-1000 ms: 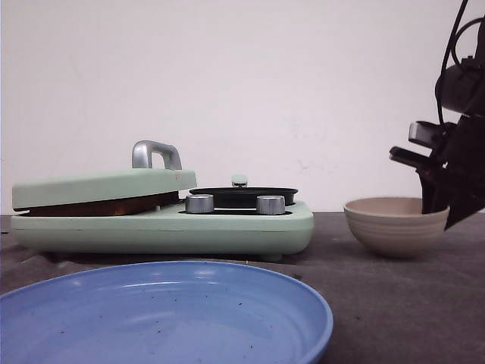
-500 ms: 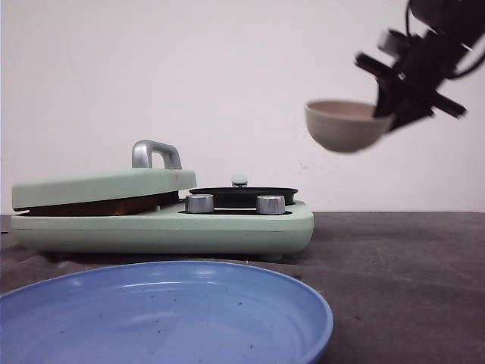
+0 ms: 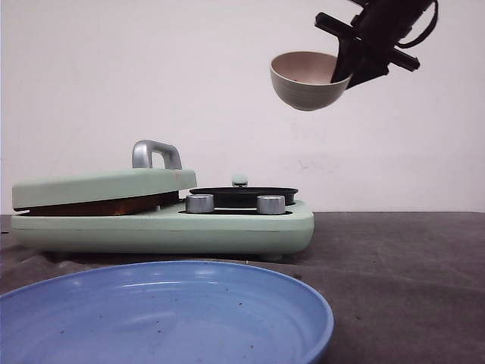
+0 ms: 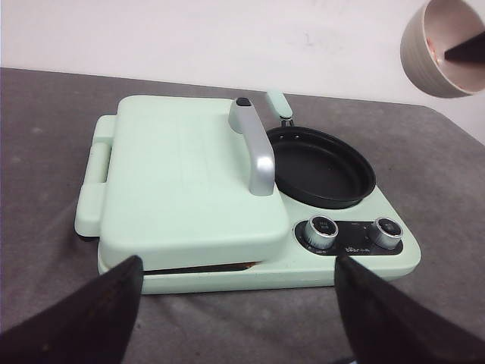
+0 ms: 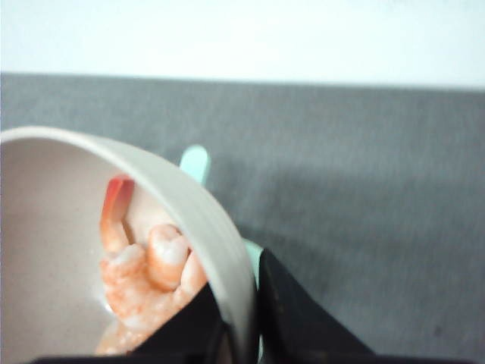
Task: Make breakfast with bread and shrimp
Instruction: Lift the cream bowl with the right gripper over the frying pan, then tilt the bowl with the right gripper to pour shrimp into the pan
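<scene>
My right gripper [image 3: 342, 70] is shut on the rim of a beige bowl [image 3: 307, 80], held high and tilted above the right end of the green breakfast maker [image 3: 163, 224]. Pink-orange shrimp [image 5: 148, 277] lie inside the bowl [image 5: 193, 212]; the bowl also shows in the left wrist view [image 4: 443, 47]. The maker's lid [image 4: 189, 182] is down, with a brown edge, maybe bread [image 4: 235, 266], in the slit under it. The small black pan [image 4: 322, 165] is empty. My left gripper [image 4: 239, 284] is open, held in front of the maker.
A large blue plate [image 3: 163, 315] lies at the front of the dark table. Two silver knobs [image 3: 199, 203] sit on the maker's front, and a silver handle [image 3: 155, 154] stands on the lid. A white wall is behind.
My right gripper lifted the bowl from the table at the right and carried it up and left, now tilted above the maker's pan end. The left arm's state before is not shown.
</scene>
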Robot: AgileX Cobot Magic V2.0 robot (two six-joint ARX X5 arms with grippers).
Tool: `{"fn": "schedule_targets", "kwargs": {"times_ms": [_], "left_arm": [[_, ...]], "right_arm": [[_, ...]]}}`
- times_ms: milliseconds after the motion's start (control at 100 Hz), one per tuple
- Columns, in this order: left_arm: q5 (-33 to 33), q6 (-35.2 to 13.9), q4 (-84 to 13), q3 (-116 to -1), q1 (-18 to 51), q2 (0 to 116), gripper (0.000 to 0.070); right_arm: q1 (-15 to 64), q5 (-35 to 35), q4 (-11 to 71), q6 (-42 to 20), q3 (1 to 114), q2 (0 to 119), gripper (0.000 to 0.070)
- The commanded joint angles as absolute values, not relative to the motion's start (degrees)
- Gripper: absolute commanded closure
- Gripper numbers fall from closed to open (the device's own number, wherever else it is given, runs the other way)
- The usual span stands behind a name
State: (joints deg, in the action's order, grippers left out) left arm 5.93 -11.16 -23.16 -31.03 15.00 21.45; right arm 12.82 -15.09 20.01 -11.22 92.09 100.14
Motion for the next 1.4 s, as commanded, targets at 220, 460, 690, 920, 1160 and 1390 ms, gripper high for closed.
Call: {"fn": "schedule_targets", "kwargs": {"times_ms": [220,460,690,920,1160,1390], "left_arm": [[5.78,-8.32,-22.76,-31.48,15.07,21.63,0.0266],[5.78,-6.28,-22.72,-31.48,15.07,21.63,0.0266],[5.8,-5.13,-22.74,-31.48,15.07,21.63,0.0266],[5.8,-4.25,-22.74,-31.48,15.07,21.63,0.0266],[5.82,-3.66,-22.74,-31.48,15.07,21.63,0.0266],[6.0,-3.6,-22.74,-31.48,15.07,21.61,0.0266]], "right_arm": [[17.67,-6.66,11.2,-1.72,93.49,106.15,0.07],[21.85,4.03,2.9,11.33,93.49,109.4,0.07],[25.82,12.45,-4.21,23.31,93.49,111.0,0.07],[29.23,19.07,-7.46,33.58,93.49,111.0,0.07],[31.9,23.44,-9.93,43.97,93.49,111.0,0.07],[33.39,27.22,-17.12,51.99,93.49,111.0,0.07]]}}
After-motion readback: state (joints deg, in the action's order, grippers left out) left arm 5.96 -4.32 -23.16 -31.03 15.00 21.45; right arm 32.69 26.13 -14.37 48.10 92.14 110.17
